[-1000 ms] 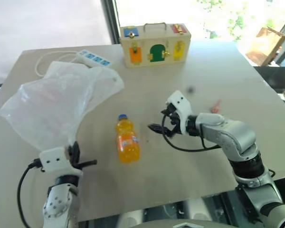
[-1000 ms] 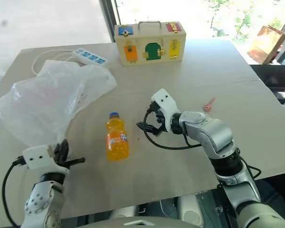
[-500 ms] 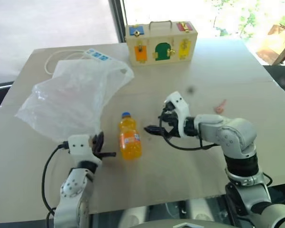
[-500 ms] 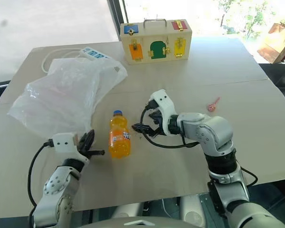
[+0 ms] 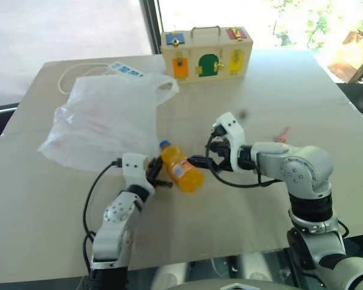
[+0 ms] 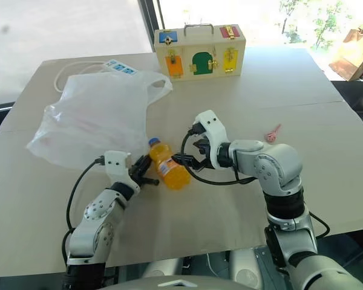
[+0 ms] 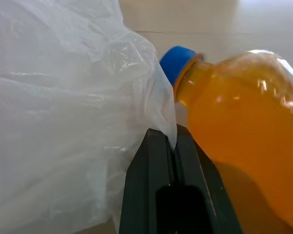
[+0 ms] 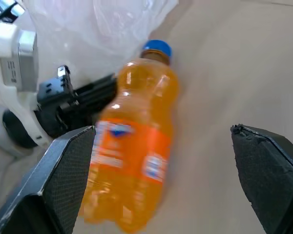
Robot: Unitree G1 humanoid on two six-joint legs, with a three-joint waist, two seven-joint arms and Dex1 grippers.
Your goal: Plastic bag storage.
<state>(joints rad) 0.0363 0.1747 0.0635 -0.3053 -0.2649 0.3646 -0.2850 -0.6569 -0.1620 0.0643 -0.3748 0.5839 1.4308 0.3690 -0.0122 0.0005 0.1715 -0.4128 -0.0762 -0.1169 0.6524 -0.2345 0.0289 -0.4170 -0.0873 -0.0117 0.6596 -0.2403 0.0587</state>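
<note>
Left end effector [image 7: 172, 146] pinching plastic bag [image 5: 103, 121], orange bottle [image 5: 181, 167] beside it

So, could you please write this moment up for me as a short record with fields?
surface: wooden table
plastic bag: translucent white plastic bag lying on the table's left half, one edge pinched
left hand: left hand shut on the bag's edge, beside the bottle's cap end
right hand: right hand open, at the bottle's other end, not gripping it
bottle: orange bottle, blue cap, lying on its side between the hands
far edge: wooden latch box, white power strip
right side: small pink object
</note>
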